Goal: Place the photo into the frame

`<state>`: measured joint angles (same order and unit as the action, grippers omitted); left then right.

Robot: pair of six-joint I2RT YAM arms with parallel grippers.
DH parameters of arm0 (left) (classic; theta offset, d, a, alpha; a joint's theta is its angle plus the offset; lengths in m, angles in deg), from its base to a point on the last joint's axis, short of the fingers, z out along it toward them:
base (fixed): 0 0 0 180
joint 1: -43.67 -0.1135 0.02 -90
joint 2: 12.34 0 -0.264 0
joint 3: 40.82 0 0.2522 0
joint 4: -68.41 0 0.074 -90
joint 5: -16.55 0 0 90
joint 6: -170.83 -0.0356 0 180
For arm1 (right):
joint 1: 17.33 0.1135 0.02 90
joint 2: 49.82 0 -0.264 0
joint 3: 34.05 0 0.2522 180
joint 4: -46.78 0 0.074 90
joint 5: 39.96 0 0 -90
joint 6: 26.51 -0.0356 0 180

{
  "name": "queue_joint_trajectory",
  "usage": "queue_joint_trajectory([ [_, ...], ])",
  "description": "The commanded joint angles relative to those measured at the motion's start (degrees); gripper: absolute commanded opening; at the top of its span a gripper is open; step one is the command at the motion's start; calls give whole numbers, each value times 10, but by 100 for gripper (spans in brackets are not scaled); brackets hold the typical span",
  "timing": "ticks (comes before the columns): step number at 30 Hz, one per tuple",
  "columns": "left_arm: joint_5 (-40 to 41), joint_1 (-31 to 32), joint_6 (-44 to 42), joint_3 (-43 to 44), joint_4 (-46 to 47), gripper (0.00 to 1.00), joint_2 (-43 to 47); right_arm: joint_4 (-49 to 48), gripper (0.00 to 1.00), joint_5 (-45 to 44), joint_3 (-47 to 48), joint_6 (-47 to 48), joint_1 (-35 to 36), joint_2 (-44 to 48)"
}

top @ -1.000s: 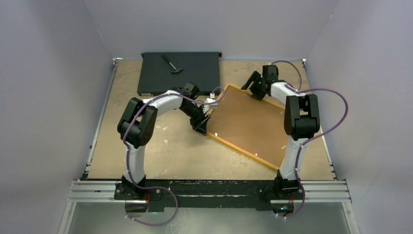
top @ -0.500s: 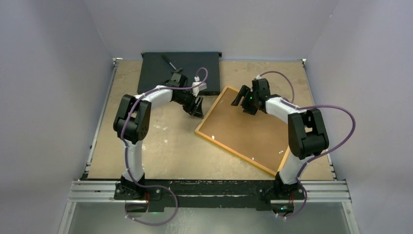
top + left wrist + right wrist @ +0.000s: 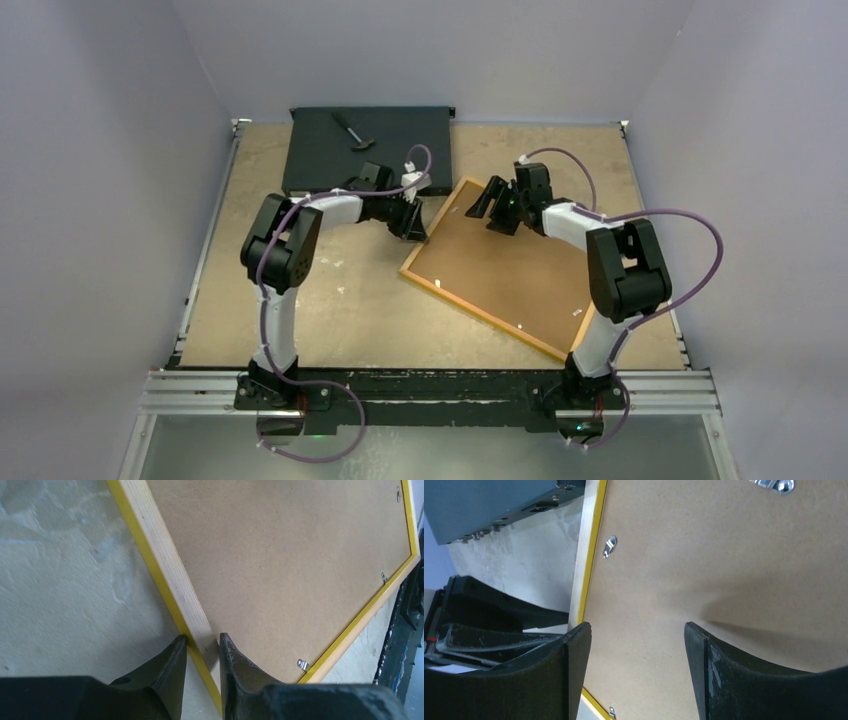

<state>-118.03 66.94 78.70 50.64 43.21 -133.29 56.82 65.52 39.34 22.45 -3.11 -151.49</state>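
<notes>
The frame had a bright yellow border, and its back rail was pale raw wood with a fine grain. The backing board inside it was plain mid-brown, slightly speckled, and carried small silver clips near its edges. The table was sandy beige with paler, cloudy patches. In the upper left part of the top view, the flat box was dark charcoal. The left arm and the right arm were white with black joints, and the cables were purple. The walls were pale lilac-grey.
</notes>
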Motion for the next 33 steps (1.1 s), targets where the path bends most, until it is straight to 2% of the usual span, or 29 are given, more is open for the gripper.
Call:
queue_joint_trajectory([
  [1,-11,2,-31,-82,-34,20,41,-32,70,53,27,-3,6,-30],
  [6,-45,2,-80,-149,-98,21,93,-44,68,81,47,-4,28,-63],
  [8,-51,2,-97,-169,-124,25,109,-49,67,92,52,-5,37,-75],
  [11,-55,1,-110,-201,-140,38,137,-56,67,100,58,-7,51,-91],
  [17,-81,-13,-108,-228,-140,41,163,-36,65,94,104,3,83,-126],
  [24,-95,-18,-106,-181,-145,41,150,78,65,23,187,52,40,-75],
  [29,-112,-20,-94,-145,-144,41,140,65,67,-29,230,62,-4,-87],
  [33,-111,-20,-95,-133,-157,41,145,47,68,-31,287,67,-22,-152],
])
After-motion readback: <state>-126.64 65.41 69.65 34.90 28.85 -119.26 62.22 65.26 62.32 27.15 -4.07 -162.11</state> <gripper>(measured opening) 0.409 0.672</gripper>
